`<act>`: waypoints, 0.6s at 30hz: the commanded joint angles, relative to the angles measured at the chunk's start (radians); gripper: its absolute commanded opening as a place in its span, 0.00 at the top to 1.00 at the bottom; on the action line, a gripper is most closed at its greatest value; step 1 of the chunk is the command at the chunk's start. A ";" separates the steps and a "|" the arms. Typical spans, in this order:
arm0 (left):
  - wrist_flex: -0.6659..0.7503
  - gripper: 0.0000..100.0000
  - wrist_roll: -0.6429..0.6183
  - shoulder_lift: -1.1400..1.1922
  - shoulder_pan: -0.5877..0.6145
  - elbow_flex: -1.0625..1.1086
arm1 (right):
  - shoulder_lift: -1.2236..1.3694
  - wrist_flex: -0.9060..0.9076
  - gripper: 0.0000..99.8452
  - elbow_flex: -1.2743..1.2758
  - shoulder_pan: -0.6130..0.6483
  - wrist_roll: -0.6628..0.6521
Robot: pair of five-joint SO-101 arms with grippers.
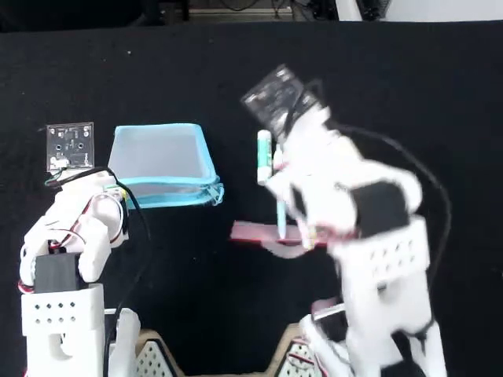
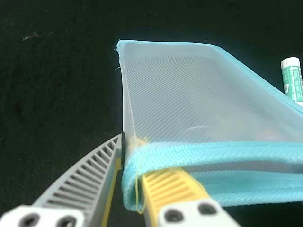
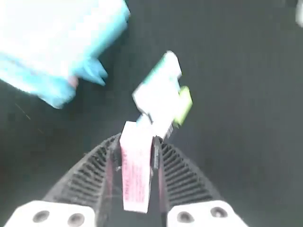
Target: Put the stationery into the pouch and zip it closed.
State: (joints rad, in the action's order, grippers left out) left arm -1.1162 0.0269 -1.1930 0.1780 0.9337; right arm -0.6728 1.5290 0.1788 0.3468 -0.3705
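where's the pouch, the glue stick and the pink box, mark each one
pouch [image 2: 189, 94]: left wrist view, middle of its mesh side
glue stick [image 1: 264, 157]: high view, middle of its tube
pink box [image 3: 136, 175]: right wrist view, middle of its upper face

- Black cloth [image 1: 157, 298] spreads under my left gripper [image 2: 124, 142] and right gripper [image 3: 136, 142].
- White wall [image 1: 448, 8] stands well beyond my right gripper, past the cloth's far edge.
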 commanded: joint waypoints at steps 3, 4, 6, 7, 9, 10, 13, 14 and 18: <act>0.012 0.97 -0.006 -0.011 0.002 -0.016 | -0.130 -0.201 0.99 0.099 0.259 0.146; 0.012 0.97 -0.006 -0.011 0.002 -0.016 | -0.140 -0.241 0.99 0.120 0.293 0.167; 0.012 0.97 -0.006 -0.011 0.001 -0.016 | -0.157 -0.319 0.99 0.166 0.353 0.195; 0.012 0.97 -0.006 -0.011 0.001 -0.016 | -0.168 -0.358 0.99 0.188 0.374 0.201; 0.012 0.97 -0.008 -0.011 0.001 -0.016 | -0.191 -0.440 0.99 0.239 0.404 0.204; 0.012 0.97 -0.009 -0.011 0.001 -0.016 | -0.203 -0.482 0.99 0.269 0.411 0.204; 0.012 0.97 -0.011 -0.011 0.001 -0.016 | -0.243 -0.631 0.99 0.392 0.416 0.204; 0.014 0.97 -0.011 -0.011 0.001 -0.016 | -0.260 -0.690 0.99 0.437 0.416 0.204; 0.014 0.97 -0.011 -0.011 0.001 -0.016 | -0.346 -0.916 0.99 0.627 0.433 0.224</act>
State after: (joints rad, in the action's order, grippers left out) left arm -1.1162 0.0269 -1.1930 0.1780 0.9337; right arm -0.9429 0.7787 0.7188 0.7564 -0.1695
